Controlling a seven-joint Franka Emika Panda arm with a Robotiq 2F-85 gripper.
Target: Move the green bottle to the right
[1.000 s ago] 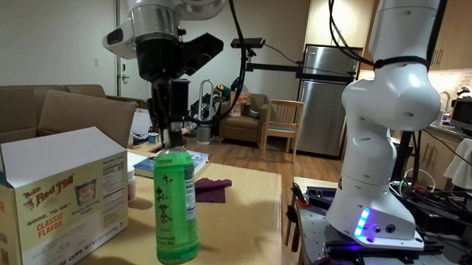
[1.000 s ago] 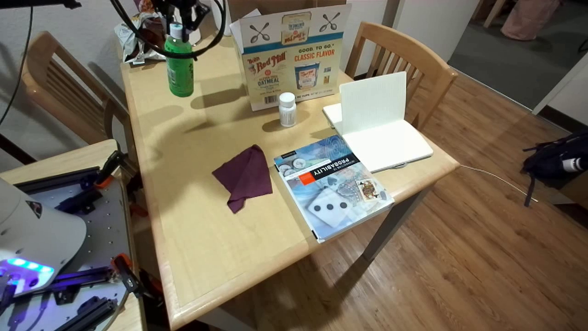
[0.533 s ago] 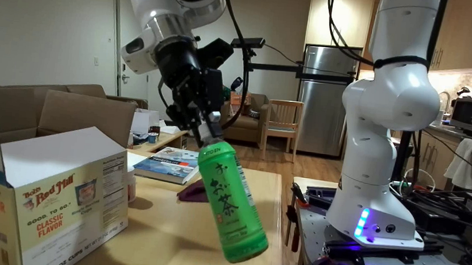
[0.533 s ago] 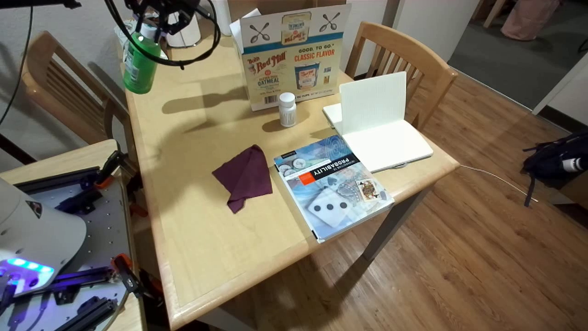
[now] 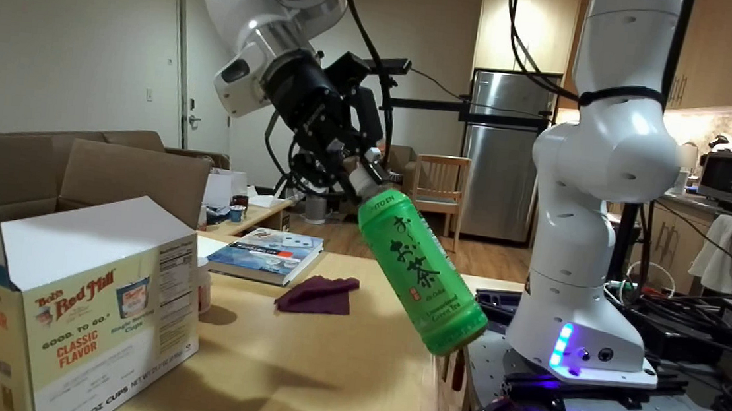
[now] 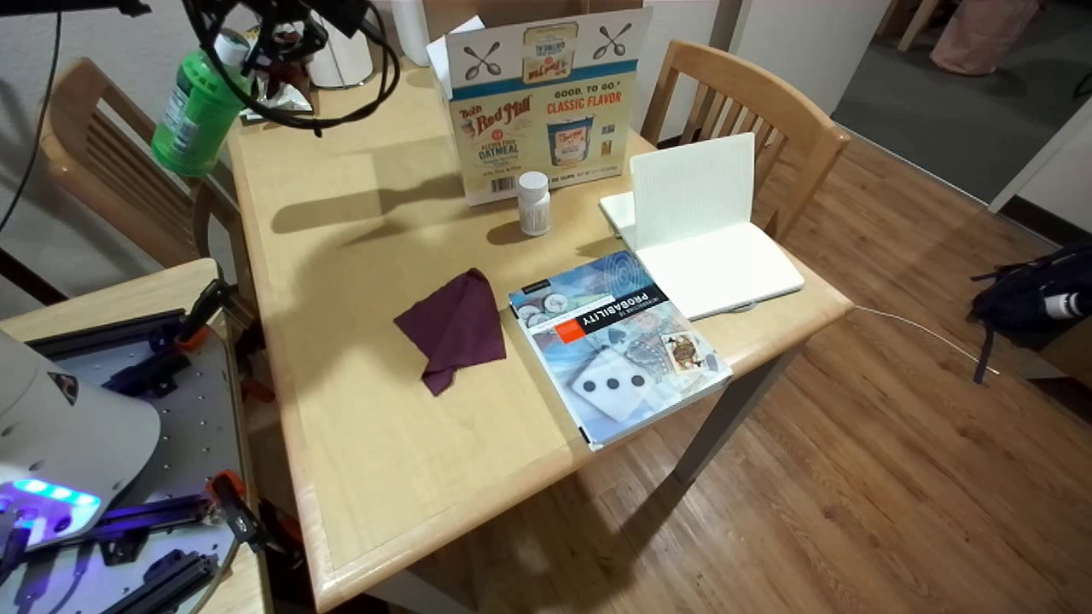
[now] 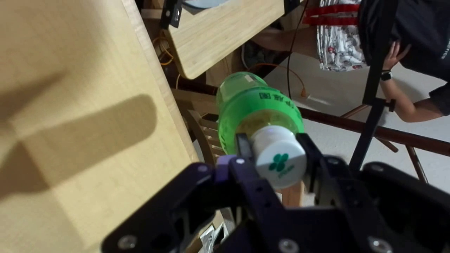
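The green bottle (image 5: pixel 423 273) is bright green with dark lettering and a white cap. My gripper (image 5: pixel 368 182) is shut on its cap and neck and holds it in the air. The bottle is tilted, with its base swung toward the robot's base. In an exterior view the bottle (image 6: pixel 196 115) hangs off the table's edge, in front of a chair, below the gripper (image 6: pixel 245 60). In the wrist view the fingertips of the gripper (image 7: pixel 273 142) stand on both sides of the white cap, with the green bottle (image 7: pixel 233 102) stretching away beyond it.
A large oatmeal box (image 5: pixel 118 316) stands open on the table. A white pill bottle (image 6: pixel 534 209), a purple cloth (image 6: pixel 461 333), a probability book (image 6: pixel 623 358) and an open notebook (image 6: pixel 708 264) lie near it. A wooden chair (image 6: pixel 128 162) stands by the table's edge. A person (image 7: pixel 404 88) shows in the wrist view.
My gripper has carried the bottle toward the robot's base and past the table's edge. The bottle has gone from nearly upright to strongly tilted. The other objects have not moved.
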